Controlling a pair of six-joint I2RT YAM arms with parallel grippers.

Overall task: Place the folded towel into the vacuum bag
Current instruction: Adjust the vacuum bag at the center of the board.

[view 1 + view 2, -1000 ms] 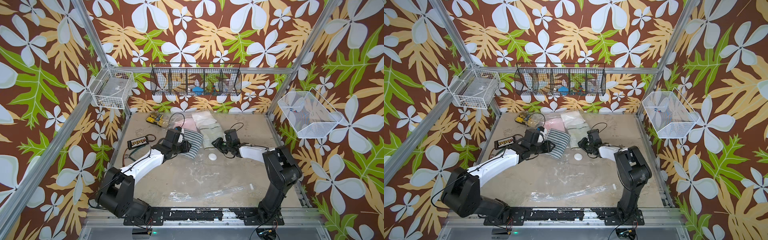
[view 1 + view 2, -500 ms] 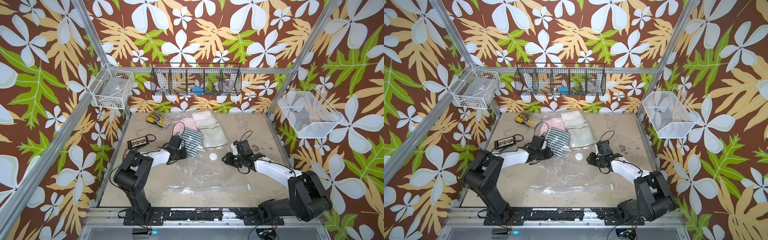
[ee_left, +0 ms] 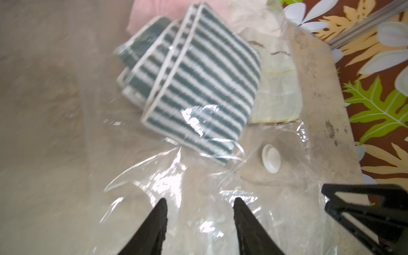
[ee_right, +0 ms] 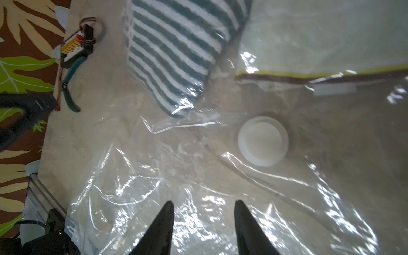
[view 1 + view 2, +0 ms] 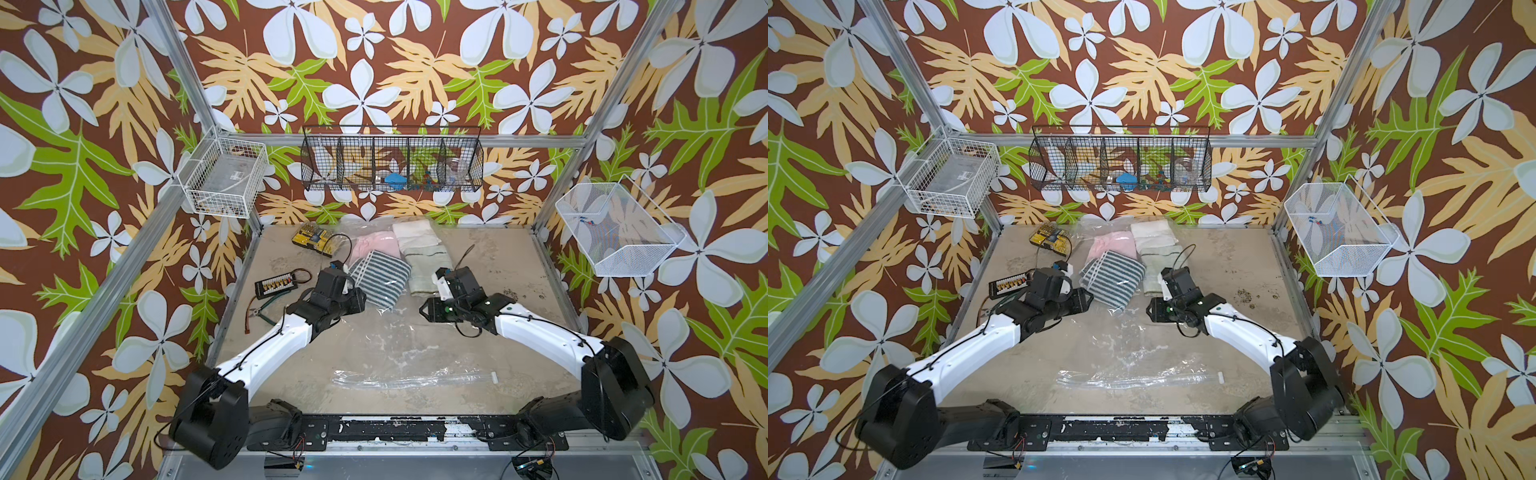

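Observation:
The vacuum bag (image 5: 386,345) lies flat on the table in both top views, its zip strip and white slider (image 5: 494,377) at the front. A folded towel (image 5: 380,278) with dark green and white stripes rests at the bag's far part, and plastic film covers its near corner (image 3: 198,123). My left gripper (image 3: 199,202) stands open over the plastic, just in front of the towel's left corner (image 5: 1113,276). My right gripper (image 4: 204,203) is open too and holds nothing. It hovers by the round white valve cap (image 4: 262,141). The two grippers (image 5: 361,301) (image 5: 424,309) face each other.
Pink (image 5: 372,245), white (image 5: 415,232) and pale green (image 5: 428,270) towels lie behind the striped one under plastic. A yellow board (image 5: 316,239), a black connector strip (image 5: 276,284) and cutters (image 5: 259,309) lie at the left. Wire baskets (image 5: 224,183) (image 5: 619,232) hang on the walls.
My left gripper's jaws have opened wider and it has drawn back a little from the striped towel. My right gripper has come towards the front, to the valve cap. The towel has shifted slightly towards the back.

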